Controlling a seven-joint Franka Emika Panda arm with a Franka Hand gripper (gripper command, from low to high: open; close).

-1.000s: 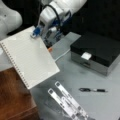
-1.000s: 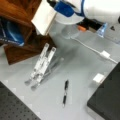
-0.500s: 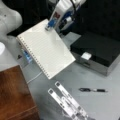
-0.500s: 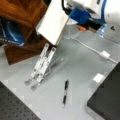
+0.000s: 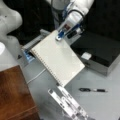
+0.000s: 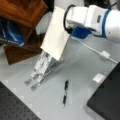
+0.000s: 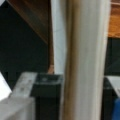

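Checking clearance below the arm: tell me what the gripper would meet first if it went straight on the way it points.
Probably the clear stand: the gripper points mostly sideways and slightly down, shut on the notebook, whose lower edge sits right above or on it. Depth is unclear.

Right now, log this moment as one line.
gripper: shut on notebook, lifted tilted | below: clear stand | table: pen, black box

Grey tabletop [image 5: 107,100]; dark wooden furniture [image 5: 15,95] at a front view's left; black backdrop [image 5: 32,15] behind.
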